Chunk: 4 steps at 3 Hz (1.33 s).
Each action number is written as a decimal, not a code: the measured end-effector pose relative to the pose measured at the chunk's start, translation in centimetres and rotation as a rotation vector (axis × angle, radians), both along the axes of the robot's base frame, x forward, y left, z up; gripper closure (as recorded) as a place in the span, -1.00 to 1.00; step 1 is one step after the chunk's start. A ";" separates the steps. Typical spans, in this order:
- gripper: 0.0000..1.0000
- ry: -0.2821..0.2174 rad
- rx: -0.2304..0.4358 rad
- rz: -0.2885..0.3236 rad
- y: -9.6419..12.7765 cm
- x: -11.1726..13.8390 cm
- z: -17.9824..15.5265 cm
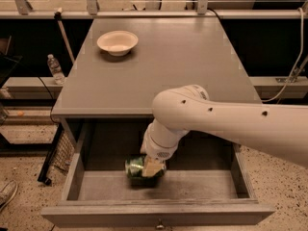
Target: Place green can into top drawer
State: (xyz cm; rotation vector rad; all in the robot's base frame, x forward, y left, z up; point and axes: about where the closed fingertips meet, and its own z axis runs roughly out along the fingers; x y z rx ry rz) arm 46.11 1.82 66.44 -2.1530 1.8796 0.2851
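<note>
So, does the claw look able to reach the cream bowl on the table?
Probably yes, after lifting: the claw is down in the open top drawer at the green can, and nothing stands between it and the bowl.

Shiny metal green can point(134, 165) released by smooth plastic gripper point(152, 169) inside matt wooden top drawer point(159, 214)

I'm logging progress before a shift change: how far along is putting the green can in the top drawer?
Done: the top drawer stands open, and the green can is down inside it, near the middle. In hand: the gripper reaches into the drawer, jaws opening to release the can. Left: lift the arm out.
</note>
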 end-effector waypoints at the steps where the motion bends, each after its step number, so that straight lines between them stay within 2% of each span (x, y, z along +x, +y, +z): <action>1: -1.00 0.000 -0.001 0.001 0.0 0.0 0.0; 2: -1.00 0.000 -0.001 0.002 0.0 -0.1 0.0; 3: -1.00 -0.017 -0.018 -0.030 -1.8 -0.1 0.9; 4: -1.00 -0.031 -0.044 -0.087 -4.7 -0.2 1.8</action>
